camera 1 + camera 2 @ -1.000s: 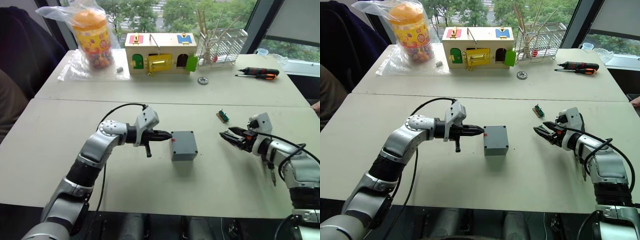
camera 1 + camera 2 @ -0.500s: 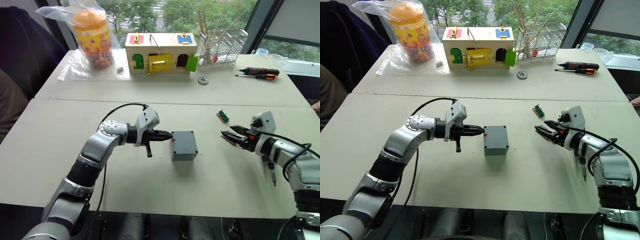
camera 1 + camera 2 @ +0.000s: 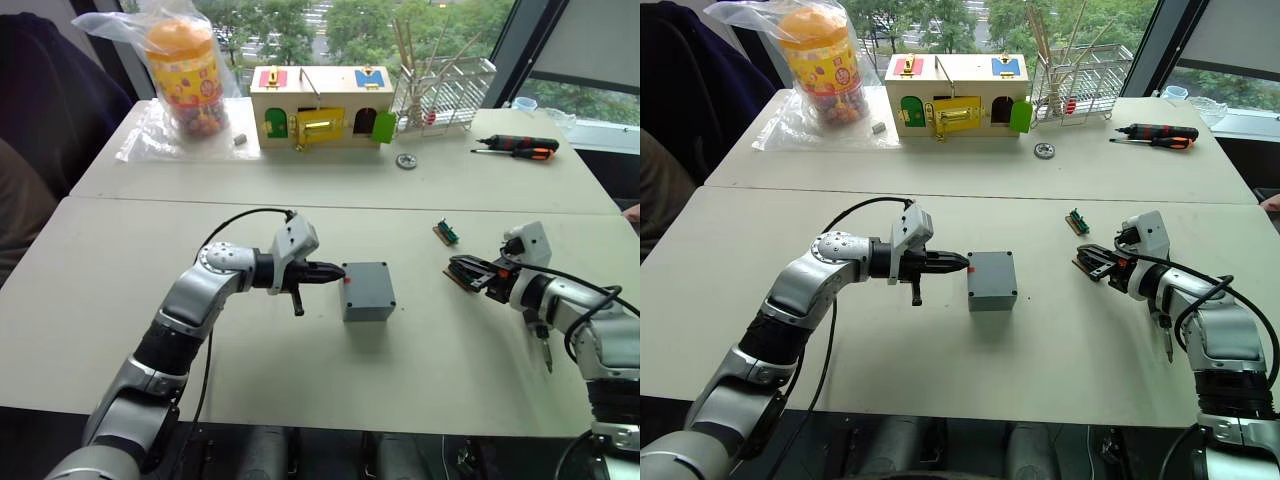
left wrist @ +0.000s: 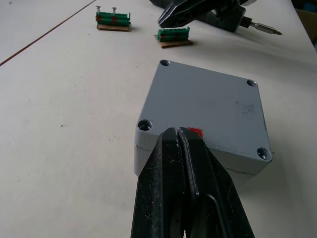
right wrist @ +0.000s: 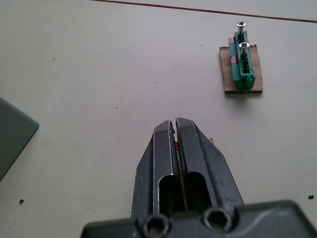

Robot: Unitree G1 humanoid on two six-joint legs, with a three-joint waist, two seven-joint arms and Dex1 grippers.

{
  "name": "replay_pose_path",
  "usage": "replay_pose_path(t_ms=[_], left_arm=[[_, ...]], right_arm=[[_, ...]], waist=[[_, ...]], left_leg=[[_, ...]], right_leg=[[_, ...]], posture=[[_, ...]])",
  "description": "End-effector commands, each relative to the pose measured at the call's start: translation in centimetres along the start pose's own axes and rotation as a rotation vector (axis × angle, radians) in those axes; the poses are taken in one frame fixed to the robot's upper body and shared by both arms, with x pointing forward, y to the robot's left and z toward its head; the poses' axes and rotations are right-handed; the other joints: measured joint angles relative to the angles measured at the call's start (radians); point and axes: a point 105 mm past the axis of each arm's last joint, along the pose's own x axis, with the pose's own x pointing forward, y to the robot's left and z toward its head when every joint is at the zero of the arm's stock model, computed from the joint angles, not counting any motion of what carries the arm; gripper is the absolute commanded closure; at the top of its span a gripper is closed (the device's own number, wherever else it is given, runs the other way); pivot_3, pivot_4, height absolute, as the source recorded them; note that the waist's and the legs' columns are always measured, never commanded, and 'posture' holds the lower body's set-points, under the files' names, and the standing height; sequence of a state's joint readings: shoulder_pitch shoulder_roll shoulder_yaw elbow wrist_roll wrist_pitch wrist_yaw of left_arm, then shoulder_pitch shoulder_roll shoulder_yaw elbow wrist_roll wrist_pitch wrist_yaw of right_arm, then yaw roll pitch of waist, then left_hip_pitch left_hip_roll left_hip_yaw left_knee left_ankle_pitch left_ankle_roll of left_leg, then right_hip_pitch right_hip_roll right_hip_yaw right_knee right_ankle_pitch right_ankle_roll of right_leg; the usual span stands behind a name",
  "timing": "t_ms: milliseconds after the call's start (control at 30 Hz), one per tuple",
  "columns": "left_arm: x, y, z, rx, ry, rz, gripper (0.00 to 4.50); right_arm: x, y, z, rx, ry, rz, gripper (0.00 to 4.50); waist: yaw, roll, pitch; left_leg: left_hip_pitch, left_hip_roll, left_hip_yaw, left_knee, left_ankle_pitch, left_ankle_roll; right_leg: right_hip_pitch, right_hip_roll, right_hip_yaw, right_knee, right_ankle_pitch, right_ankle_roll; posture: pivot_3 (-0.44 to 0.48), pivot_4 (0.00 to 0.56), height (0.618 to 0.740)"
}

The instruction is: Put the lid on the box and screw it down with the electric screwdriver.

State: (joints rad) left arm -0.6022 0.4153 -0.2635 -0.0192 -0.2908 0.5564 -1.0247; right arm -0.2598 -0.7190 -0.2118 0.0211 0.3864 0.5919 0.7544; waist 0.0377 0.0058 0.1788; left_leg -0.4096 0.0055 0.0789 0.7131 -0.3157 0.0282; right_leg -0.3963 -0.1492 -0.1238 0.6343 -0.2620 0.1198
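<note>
The grey box (image 3: pixel 367 290) stands mid-table with the lid (image 4: pixel 205 106) sitting flat on top, an empty screw hole at each corner. My left gripper (image 3: pixel 336 272) is shut, its tips touching the box's left edge at the small red mark (image 4: pixel 196 131). To the right, my right gripper (image 3: pixel 462 268) is shut low over the table by a small green holder (image 4: pixel 173 34); a thin red-white sliver shows between its fingertips (image 5: pixel 177 147). The electric screwdriver's dark end and metal bit (image 3: pixel 544 352) stick out beside my right forearm.
A second green holder (image 5: pixel 242 64) with two upright screws lies past the right gripper. On the far table stand a wooden box with coloured doors (image 3: pixel 320 105), a bagged jar (image 3: pixel 185 75), a wire rack (image 3: pixel 445 90), a metal washer (image 3: pixel 405 160) and hand screwdrivers (image 3: pixel 515 146).
My right gripper's fingers were spread open and have closed; the arm rose slightly. The left gripper and the box have not moved.
</note>
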Motion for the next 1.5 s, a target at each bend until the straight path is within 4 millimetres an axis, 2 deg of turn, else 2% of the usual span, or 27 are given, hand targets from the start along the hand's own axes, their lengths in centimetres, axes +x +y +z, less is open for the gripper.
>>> replay_pose_path(t_ms=[33,200,500,700,800,867,1500], left_arm=[[0.0,-0.2,0.7,0.043,-0.014,-0.007,4.50],[0.0,-0.1,0.8,0.045,-0.015,-0.009,4.50],[0.0,-0.1,0.7,0.045,-0.014,-0.010,4.50],[0.0,-0.1,0.7,0.044,-0.013,-0.008,4.50],[0.0,-0.1,0.7,0.042,-0.013,-0.008,4.50],[0.0,-0.2,0.6,0.041,-0.013,-0.009,4.50],[0.0,-0.2,0.7,0.043,-0.013,-0.011,4.50]], right_arm=[[-0.6,-0.4,1.8,-0.034,-0.055,-0.015,4.44],[-1.0,-0.7,2.9,-0.031,-0.089,-0.030,4.44],[-1.3,-0.7,3.6,-0.032,-0.109,-0.033,4.44],[-1.2,-0.6,3.3,-0.040,-0.090,-0.028,4.44],[-1.2,-0.4,2.3,-0.036,-0.059,-0.025,3.55],[-1.1,-0.4,2.1,-0.027,-0.056,-0.024,2.60],[-0.5,0.0,0.7,-0.016,-0.016,-0.007,2.60]], waist=[[0.000,0.000,0.000],[0.000,0.000,0.000],[0.000,0.000,0.000],[0.000,0.000,0.000],[0.000,0.000,0.000],[0.000,0.000,0.000],[0.000,0.000,0.000]], left_leg=[[0.000,0.000,0.000,0.000,0.000,0.000],[0.000,0.000,0.000,0.000,0.000,0.000],[0.000,0.000,0.000,0.000,0.000,0.000],[0.000,0.000,0.000,0.000,0.000,0.000],[0.000,0.000,0.000,0.000,0.000,0.000],[0.000,0.000,0.000,0.000,0.000,0.000],[0.000,0.000,0.000,0.000,0.000,0.000]], right_leg=[[0.000,0.000,0.000,0.000,0.000,0.000],[0.000,0.000,0.000,0.000,0.000,0.000],[0.000,0.000,0.000,0.000,0.000,0.000],[0.000,0.000,0.000,0.000,0.000,0.000],[0.000,0.000,0.000,0.000,0.000,0.000],[0.000,0.000,0.000,0.000,0.000,0.000],[0.000,0.000,0.000,0.000,0.000,0.000]], posture=[[0.000,0.150,0.705],[0.000,0.150,0.705],[0.000,0.150,0.705],[0.000,0.150,0.705],[0.000,0.150,0.705],[0.000,0.150,0.705],[0.000,0.150,0.705]])
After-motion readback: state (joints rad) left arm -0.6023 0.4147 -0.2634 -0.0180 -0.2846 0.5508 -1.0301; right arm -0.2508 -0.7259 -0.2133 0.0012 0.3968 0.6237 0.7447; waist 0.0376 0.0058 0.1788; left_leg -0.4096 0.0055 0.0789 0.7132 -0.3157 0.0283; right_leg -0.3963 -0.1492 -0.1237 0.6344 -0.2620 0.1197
